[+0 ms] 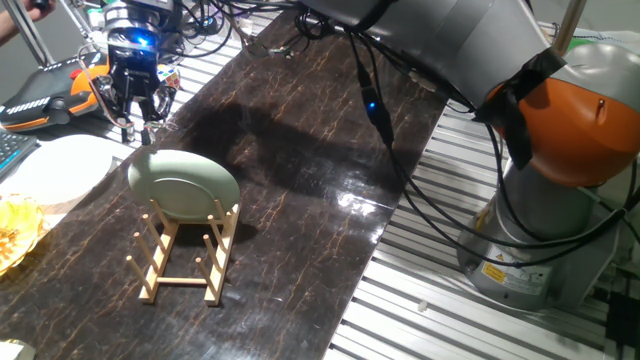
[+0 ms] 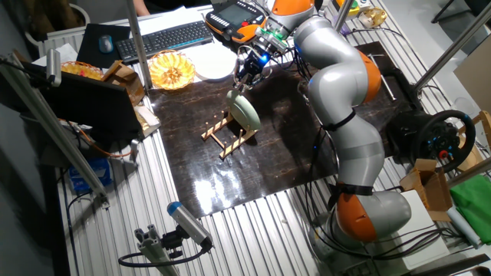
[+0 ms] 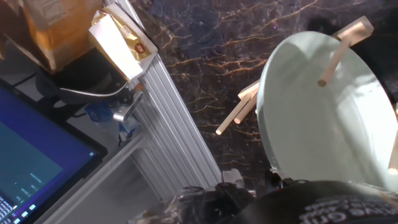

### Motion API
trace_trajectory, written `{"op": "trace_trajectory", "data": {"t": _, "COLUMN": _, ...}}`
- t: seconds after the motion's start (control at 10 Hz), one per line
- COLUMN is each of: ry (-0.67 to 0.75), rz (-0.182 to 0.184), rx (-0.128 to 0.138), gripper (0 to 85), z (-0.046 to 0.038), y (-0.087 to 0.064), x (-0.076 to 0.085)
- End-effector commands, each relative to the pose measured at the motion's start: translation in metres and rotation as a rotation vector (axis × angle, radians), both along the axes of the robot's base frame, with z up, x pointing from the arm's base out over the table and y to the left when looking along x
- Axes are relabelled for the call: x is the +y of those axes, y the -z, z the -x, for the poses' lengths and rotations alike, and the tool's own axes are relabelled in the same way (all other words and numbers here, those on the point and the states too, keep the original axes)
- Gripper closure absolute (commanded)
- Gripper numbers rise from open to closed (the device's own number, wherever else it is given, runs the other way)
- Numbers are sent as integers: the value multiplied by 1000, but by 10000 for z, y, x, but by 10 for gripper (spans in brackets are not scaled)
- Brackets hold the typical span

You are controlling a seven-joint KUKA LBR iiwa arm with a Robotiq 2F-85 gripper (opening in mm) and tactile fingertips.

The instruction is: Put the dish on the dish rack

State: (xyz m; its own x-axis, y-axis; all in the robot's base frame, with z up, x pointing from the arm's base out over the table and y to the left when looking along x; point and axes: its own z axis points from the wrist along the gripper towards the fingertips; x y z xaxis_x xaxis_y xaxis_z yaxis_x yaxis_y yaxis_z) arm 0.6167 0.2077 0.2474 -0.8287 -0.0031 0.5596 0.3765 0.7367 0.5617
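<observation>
The pale mint-green dish [image 1: 185, 188] stands on edge, leaning between the pegs of the small light-wood dish rack [image 1: 183, 262] on the dark marbled tabletop. My gripper [image 1: 138, 128] hangs just behind and above the dish's upper rim, apart from it, fingers spread and empty. In the other fixed view the gripper [image 2: 245, 80] is above the dish [image 2: 247, 113] in the rack [image 2: 222, 136]. The hand view shows the dish [image 3: 323, 118] close up with a rack peg [image 3: 334, 61] across it; my fingertips do not show there.
A larger white plate [image 1: 58, 168] lies left of the rack. A yellow bowl [image 2: 170, 70], keyboard [image 2: 165, 37] and orange teach pendant [image 2: 234, 17] sit around it. A dark monitor [image 2: 92, 107] and cardboard box [image 3: 121, 43] stand off the table's edge.
</observation>
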Motion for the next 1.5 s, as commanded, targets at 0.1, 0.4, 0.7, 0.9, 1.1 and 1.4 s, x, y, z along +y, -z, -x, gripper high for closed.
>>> {"op": "trace_trajectory", "data": {"t": 0.1, "ry": 4, "rz": 16, "rx": 7, "gripper": 557, "z": 28, "y": -127, "x": -3}}
{"op": "trace_trajectory", "data": {"t": 0.4, "ry": -57, "rz": 103, "rx": -78, "gripper": 683, "z": 52, "y": -387, "x": -99}}
{"op": "trace_trajectory", "data": {"t": 0.7, "ry": -160, "rz": 227, "rx": -194, "gripper": 830, "z": 57, "y": -443, "x": -213}}
{"op": "trace_trajectory", "data": {"t": 0.9, "ry": -255, "rz": 364, "rx": -271, "gripper": 830, "z": 70, "y": -452, "x": -295}}
{"op": "trace_trajectory", "data": {"t": 1.1, "ry": -333, "rz": 447, "rx": -332, "gripper": 830, "z": 108, "y": -419, "x": -470}}
{"op": "trace_trajectory", "data": {"t": 1.4, "ry": -409, "rz": 527, "rx": -414, "gripper": 830, "z": 196, "y": -327, "x": -693}}
